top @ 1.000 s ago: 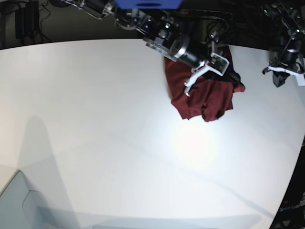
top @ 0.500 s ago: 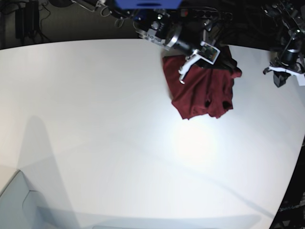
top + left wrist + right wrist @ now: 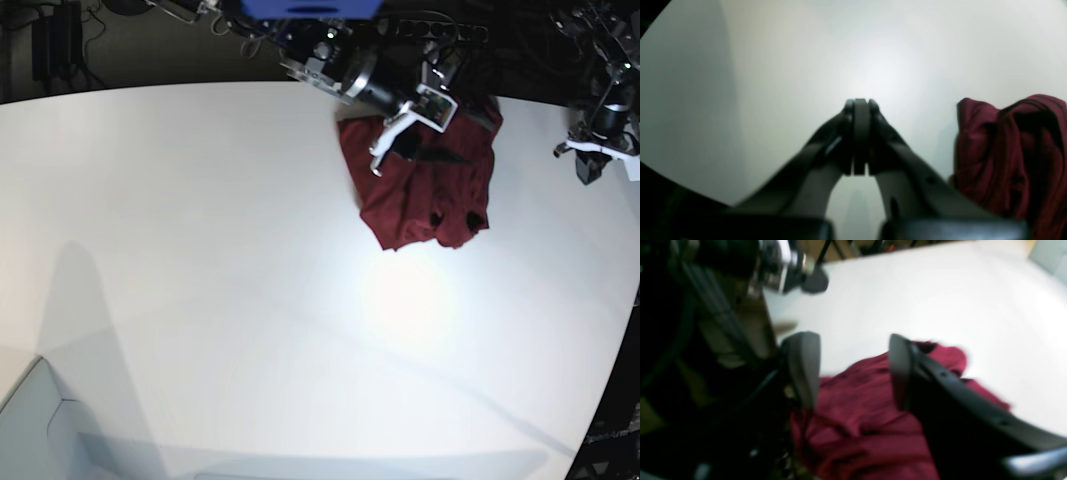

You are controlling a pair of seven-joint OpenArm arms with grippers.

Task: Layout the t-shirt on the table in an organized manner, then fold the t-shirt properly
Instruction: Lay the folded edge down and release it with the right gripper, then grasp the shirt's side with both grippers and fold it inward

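Observation:
The dark red t-shirt (image 3: 430, 185) lies in a crumpled heap near the far edge of the white table (image 3: 200, 250). My right gripper (image 3: 400, 150) hangs over the heap's far left part. In the right wrist view, my right gripper (image 3: 853, 373) is open, its two dark fingers (image 3: 803, 366) standing wide apart above the t-shirt (image 3: 867, 426) with nothing clamped between them. My left gripper (image 3: 590, 165) hovers by the table's right edge, apart from the cloth. Its wrist view shows the left gripper (image 3: 860, 110) shut and empty, with the t-shirt (image 3: 1010, 150) off to its right.
Dark stands, cables and a blue block (image 3: 310, 8) crowd the space behind the table's far edge. A pale grey box corner (image 3: 30, 420) shows at the near left. The table's curved right edge (image 3: 625, 330) runs close to the left arm.
My right gripper has opened and let go of the shirt while drawing back toward the far edge. The cloth has settled into a heap. The left arm has not moved.

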